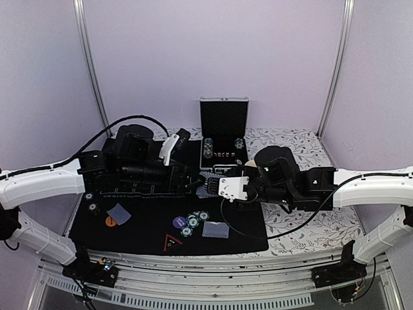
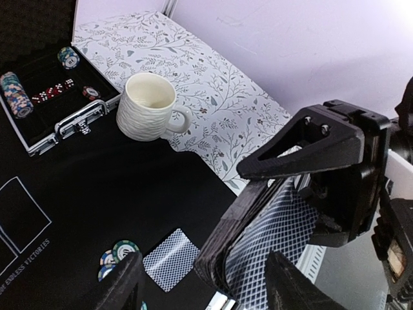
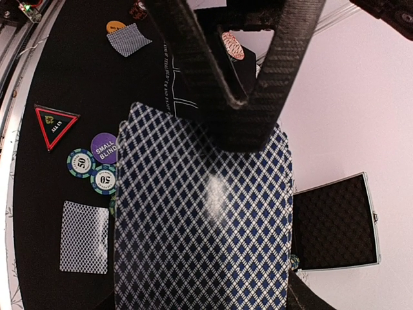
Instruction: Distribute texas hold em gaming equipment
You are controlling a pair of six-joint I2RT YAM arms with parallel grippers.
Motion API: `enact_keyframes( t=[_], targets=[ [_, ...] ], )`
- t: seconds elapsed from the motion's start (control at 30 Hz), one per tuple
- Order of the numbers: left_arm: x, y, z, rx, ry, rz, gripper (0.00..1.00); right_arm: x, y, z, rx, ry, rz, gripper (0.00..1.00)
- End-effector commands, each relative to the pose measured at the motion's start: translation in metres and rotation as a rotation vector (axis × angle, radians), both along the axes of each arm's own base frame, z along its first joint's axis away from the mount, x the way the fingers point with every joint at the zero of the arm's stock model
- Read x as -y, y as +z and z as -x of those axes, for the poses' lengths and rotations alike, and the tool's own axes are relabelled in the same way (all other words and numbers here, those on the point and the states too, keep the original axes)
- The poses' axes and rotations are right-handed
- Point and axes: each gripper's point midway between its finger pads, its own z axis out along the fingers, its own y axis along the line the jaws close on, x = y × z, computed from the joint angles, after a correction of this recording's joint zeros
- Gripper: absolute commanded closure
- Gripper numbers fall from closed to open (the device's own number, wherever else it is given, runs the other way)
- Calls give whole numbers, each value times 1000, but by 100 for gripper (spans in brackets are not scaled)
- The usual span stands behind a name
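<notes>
deck of cards (image 3: 200,213) held above far half of black mat (image 1: 148,239); clamped by right gripper (image 1: 214,186) | left gripper (image 2: 203,287) at deck's end; fingers (image 2: 122,284) spread either side, not clenched | poker chips (image 1: 193,221) and loose card (image 1: 215,229) flat on near half of black mat

SMALL BLIND on purple button (image 3: 104,148); 50 on chips (image 3: 80,161); ENDLESS VICTORIES on mat (image 2: 77,206) (start cut off)
</notes>
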Motion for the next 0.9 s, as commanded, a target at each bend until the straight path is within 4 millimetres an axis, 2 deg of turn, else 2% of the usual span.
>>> enact_keyframes(
  t=[0.0, 0.2, 0.53, 0.73, 0.87],
  targets=[
    [6, -13, 10, -45, -45, -10, 36, -3, 18, 2, 22, 5, -62, 45],
    [1, -22, 6, -50, -16, -51, 35, -3, 20, 2, 24, 5, -65, 45],
    [-10, -17, 8, -27, -2, -62, 43, -2, 20, 2, 28, 2, -66, 45],
    [-6, -11, 14, -40, -40, -32, 44, -2, 21, 2, 33, 3, -65, 45],
    [4, -4, 23, -64, -101, 32, 59, -1, 23, 1, 37, 2, -67, 45]
  ],
)
